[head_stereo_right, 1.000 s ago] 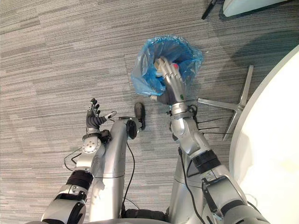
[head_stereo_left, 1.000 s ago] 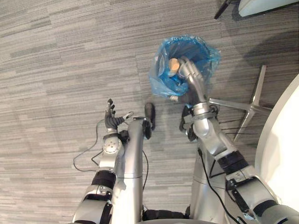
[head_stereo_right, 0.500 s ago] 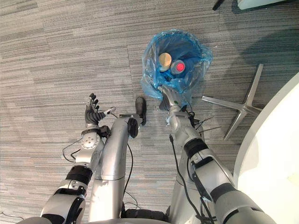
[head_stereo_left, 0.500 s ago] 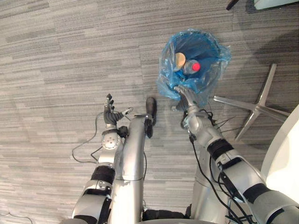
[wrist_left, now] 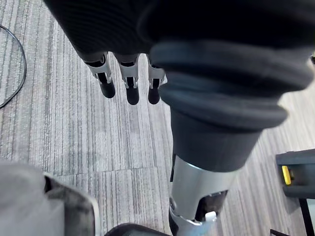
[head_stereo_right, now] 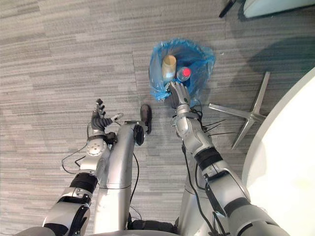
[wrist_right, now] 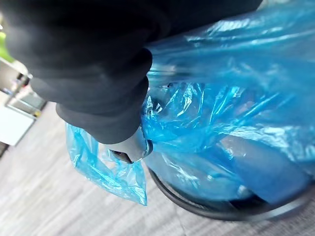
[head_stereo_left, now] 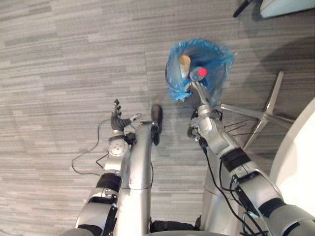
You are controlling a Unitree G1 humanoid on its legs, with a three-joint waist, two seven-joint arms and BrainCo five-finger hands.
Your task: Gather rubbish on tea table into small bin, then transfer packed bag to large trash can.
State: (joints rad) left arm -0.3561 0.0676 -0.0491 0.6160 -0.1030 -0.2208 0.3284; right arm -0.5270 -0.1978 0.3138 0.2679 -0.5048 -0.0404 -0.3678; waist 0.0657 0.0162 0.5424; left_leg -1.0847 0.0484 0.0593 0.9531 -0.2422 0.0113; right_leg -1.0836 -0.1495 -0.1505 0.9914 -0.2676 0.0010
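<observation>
Grey striped carpet (head_stereo_left: 59,59) is spread under everything. Nearest, the left hand (head_stereo_left: 117,120) is held over bare floor, its fingers (wrist_left: 132,83) straight and slightly apart, nothing between them. Farther out, the right hand (head_stereo_right: 177,93) is laid against the near edge of the crinkled blue plastic bag (head_stereo_left: 219,54) that lines the small dark-rimmed round bin (wrist_right: 211,210). Its fingers are buried in the folds of film, so whether they are clamped on the bag cannot be told. Just beyond those fingers, inside the bag, a tan cylindrical cup (head_stereo_left: 184,63) and a clear plastic bottle with a red cap (head_stereo_left: 199,73) are seen side by side.

The step in hand is judged to be the gathering of the bag's mouth for lifting out. It would be done well if a thick bunch of film, rather than a single layer, were pinched, the loose overhang drawn inward so that nothing spills, and the pull made straight upward so that the bin is not tipped.
</observation>
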